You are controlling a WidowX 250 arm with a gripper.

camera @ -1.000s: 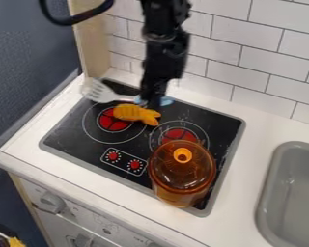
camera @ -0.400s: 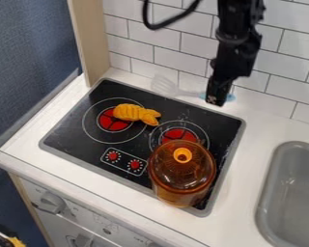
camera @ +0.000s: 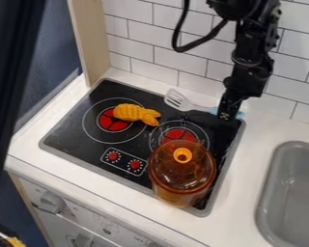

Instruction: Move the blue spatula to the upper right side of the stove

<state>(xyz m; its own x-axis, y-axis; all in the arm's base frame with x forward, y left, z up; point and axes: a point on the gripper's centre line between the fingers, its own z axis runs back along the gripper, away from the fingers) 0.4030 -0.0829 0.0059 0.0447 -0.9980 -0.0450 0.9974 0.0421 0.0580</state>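
The tool is pinching the spatula by its blue handle, whose end shows just past the grip on the right. That hold leaves the pale slotted head free and sticking out to the left, so the long piece lies across the grip and is likely to swing or tip about it if it brushes anything. The spatula is at the far right part of the stove, with its handle by the far right corner and its head by the far edge, near the tiled wall behind; whether it touches the surface or hangs just above, I cannot tell. The arm comes down from the upper right, which seems to suit a placement in that corner and keeps it away from the lidded amber pot on the near right. The orange toy food lies by the left burner, apart from the spatula, so neither thing should need shifting. The job looks nearly finished: what remains, I judge, is to settle the spatula so that the head rests on the stove as well, then let go gently so the handle does not roll.
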